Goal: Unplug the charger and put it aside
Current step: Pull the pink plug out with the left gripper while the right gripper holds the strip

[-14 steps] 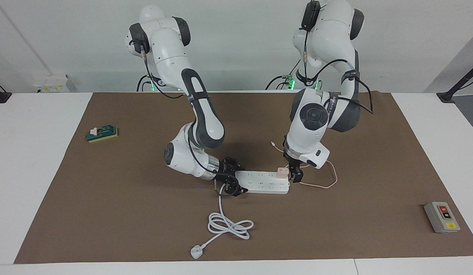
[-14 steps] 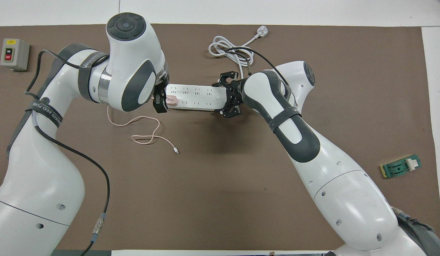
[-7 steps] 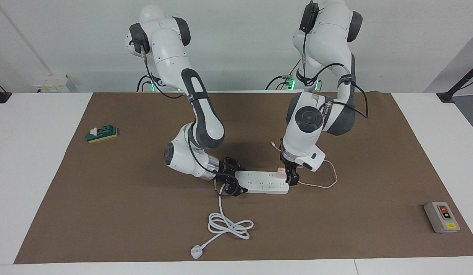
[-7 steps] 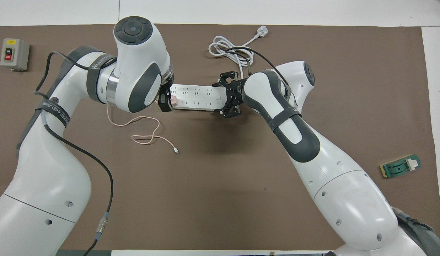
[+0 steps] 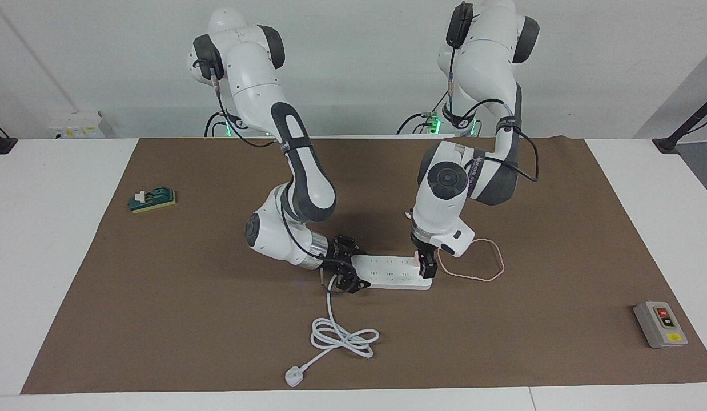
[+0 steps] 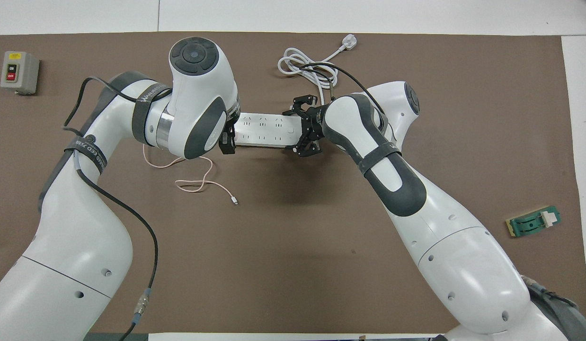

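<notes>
Charger still seated in the power strip end toward the left arm, straddled by wide-open left pincer, nothing gripped; opposite end clamped by right pincer; unplugging, placing outstanding.

A plain white wall stood at the robots' end of the white desk, which carried a brown mat.

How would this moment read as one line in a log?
left gripper: open, at charger | right gripper: on power strip end | charger: plugged in
</notes>
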`<action>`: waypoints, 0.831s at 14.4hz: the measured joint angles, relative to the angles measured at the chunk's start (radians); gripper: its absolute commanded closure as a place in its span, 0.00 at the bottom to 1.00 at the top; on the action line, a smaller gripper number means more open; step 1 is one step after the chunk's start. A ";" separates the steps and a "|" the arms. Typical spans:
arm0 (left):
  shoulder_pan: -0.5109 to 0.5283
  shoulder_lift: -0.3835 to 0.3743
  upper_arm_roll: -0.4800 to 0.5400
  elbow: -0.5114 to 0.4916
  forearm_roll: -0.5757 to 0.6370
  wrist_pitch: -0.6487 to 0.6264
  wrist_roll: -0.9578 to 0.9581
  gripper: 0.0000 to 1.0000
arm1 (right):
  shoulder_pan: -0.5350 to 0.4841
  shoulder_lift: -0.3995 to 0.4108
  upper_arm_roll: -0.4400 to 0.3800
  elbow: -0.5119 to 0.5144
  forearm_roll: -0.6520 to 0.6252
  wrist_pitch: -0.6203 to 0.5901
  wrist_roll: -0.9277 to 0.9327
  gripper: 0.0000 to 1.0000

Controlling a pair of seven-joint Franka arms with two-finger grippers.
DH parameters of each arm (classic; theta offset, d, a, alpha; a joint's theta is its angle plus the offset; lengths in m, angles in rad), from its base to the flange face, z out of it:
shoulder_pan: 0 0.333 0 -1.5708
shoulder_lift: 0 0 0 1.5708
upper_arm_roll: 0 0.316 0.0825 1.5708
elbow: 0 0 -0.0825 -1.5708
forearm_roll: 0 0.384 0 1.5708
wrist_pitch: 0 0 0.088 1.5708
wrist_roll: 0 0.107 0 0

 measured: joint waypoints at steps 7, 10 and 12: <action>-0.001 -0.079 0.000 -0.129 0.003 0.063 0.000 0.00 | 0.000 0.000 0.000 0.000 0.000 0.000 0.000 1.00; -0.001 -0.090 0.000 -0.146 0.004 0.070 0.000 0.00 | 0.000 0.000 0.000 0.000 0.000 0.000 0.000 1.00; -0.001 -0.090 0.000 -0.152 0.005 0.079 0.000 0.00 | 0.000 0.000 0.000 0.000 0.000 0.000 0.000 1.00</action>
